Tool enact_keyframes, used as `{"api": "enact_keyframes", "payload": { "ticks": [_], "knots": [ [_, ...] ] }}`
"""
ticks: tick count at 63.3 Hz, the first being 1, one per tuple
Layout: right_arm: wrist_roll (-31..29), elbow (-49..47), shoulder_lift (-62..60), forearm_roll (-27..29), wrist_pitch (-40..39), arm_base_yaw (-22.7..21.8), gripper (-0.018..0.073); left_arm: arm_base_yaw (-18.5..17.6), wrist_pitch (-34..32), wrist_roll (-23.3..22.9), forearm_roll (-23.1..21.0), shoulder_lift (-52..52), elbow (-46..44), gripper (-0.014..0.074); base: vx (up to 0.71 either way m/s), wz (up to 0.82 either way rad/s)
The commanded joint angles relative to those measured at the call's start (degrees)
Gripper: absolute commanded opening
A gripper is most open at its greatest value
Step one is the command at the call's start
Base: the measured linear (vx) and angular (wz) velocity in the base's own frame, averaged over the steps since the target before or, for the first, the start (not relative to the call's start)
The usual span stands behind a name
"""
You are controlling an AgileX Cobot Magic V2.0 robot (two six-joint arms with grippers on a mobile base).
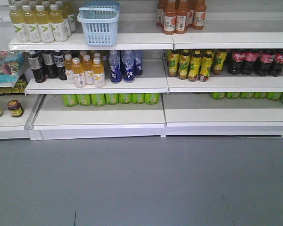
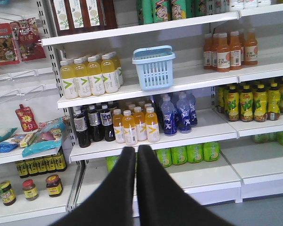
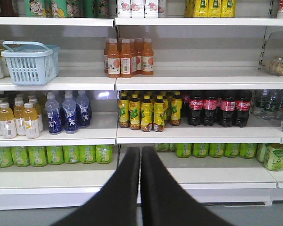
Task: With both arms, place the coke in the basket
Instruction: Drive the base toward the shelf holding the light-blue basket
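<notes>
Standing in a row on the white middle shelf [image 3: 188, 134], the dark cola plastic bottles with red caps and red labels [image 3: 196, 109] sat just right of the yellow-labelled bottles [image 3: 147, 112]. The light blue slotted plastic basket [image 1: 99, 24] rested one shelf higher, well to the left. The left black tapered pincer [image 2: 136, 150] and the right black tapered pincer [image 3: 140, 151] were each pressed together, holding nothing.

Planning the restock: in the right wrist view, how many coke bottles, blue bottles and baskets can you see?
Coke bottles: 4
Blue bottles: 3
Basket: 1
Total: 8
</notes>
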Motion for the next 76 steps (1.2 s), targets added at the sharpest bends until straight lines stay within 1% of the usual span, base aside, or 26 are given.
{"api": "enact_keyframes", "payload": {
  "ticks": [1,76],
  "knots": [
    [-0.3,0.6,-1.1,-0.5,-4.1,-0.2,-0.0008,-0.2,-3.7,-0.2,-0.1,-1.1,-0.1,-0.0006,0.13,0.00],
    [-0.3,0.6,-1.1,-0.5,-4.1,-0.2,-0.0008,-0.2,-3.7,-0.2,-0.1,-1.1,-0.1,-0.0006,0.15,0.01]
  ]
}}
